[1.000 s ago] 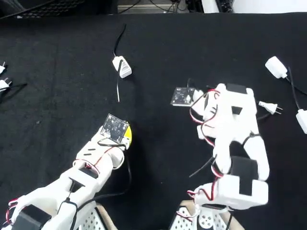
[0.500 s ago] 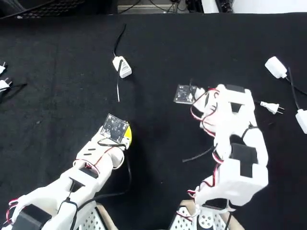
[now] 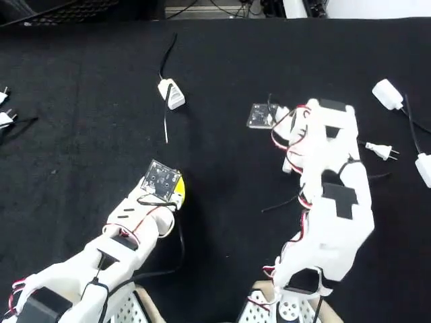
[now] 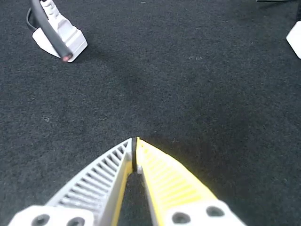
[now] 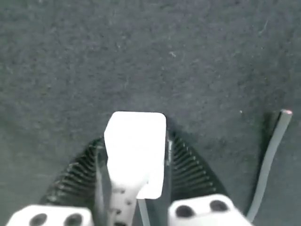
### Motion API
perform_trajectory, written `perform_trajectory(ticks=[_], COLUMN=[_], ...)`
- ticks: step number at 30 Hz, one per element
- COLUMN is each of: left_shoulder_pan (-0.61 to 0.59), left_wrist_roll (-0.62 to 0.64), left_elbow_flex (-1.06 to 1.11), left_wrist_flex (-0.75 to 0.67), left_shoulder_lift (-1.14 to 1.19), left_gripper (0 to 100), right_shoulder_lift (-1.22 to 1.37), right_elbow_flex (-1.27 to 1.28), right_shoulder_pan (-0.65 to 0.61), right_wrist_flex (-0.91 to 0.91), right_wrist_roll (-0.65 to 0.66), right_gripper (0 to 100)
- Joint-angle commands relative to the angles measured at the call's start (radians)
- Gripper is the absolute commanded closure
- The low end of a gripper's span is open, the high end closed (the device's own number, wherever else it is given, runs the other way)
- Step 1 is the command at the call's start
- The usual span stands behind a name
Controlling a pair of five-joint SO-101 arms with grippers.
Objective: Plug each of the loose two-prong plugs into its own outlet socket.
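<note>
The white rectangular socket (image 5: 135, 127), clenched in your right end effector (image 5: 136, 141), already has a plug in it, as does the white wedge-shaped socket (image 3: 172, 94) upper left; your left end effector (image 4: 135, 143) is clenched, empty.

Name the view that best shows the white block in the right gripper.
The right wrist view: the white block sits close up, clamped in the right gripper. In the high view, the right arm lies over it. The left wrist view faces another white piece with a cable.
</note>
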Motion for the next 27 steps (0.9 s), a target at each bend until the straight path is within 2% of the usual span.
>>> perform_trajectory(ticks=[1,8,17,21,27], left_shoulder_pan=[0.007,-0.001,-0.085,-0.162,-0.32], left_wrist_roll=[-0.006,-0.006,0.0,0.0,0.0], left_elbow_flex=[0.019,0.019,0.016,0.019,0.019], left_wrist_flex=[0.005,0.005,-0.002,-0.002,-0.003], left_shoulder_lift=[-0.021,-0.025,-0.032,-0.032,-0.034], left_gripper=[97,97,97,97,97], right_shoulder_lift=[-0.005,-0.004,0.027,0.16,0.489], right_elbow_flex=[-0.143,-0.314,-0.503,-0.696,-1.158], right_shoulder_pan=[-0.055,-0.233,-0.416,-0.45,-0.482], right_wrist_flex=[0.072,0.181,0.201,0.196,0.195], right_wrist_roll=[-0.097,-0.342,-0.508,-0.549,-0.548], right_gripper=[98.6,98.6,98.6,98.6,98.6])
